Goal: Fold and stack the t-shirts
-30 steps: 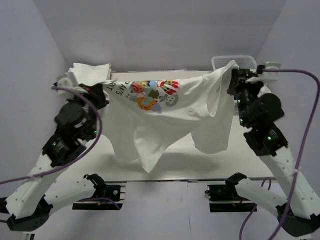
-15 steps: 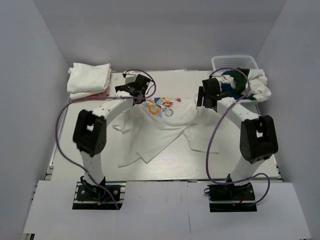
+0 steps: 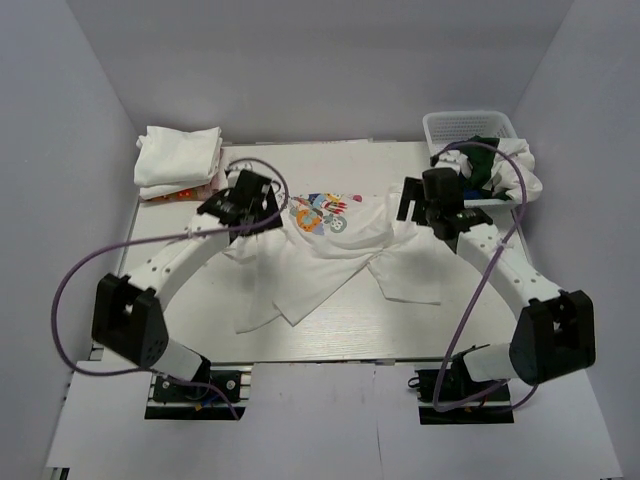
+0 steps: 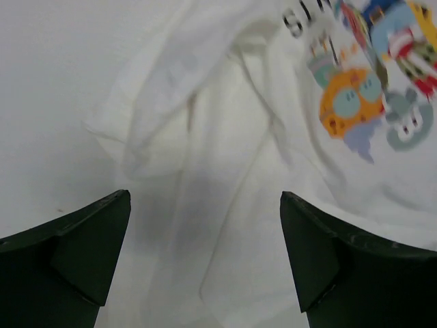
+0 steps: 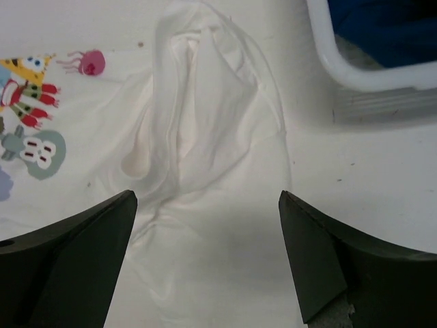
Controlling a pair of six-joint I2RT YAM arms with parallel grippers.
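One printed t-shirt [image 3: 330, 255], rumpled mid-frame on worktop [image 3: 350, 335], long axis left-right; sleeves directly under left fingers [image 4: 82, 253] and right fingers [image 5: 75, 253], both spread, empty.

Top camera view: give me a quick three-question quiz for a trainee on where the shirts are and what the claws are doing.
1. Multiple choice: how is the printed t-shirt placed? A, held up in the air; B, lying crumpled on the table; C, folded neatly in half.
2. True or false: the left claw and the right claw are both open, with nothing between their fingers.
3. Fill in: the folded white pile sits at the far ___ corner of the table.

Key: 1 B; 2 true; 3 left.
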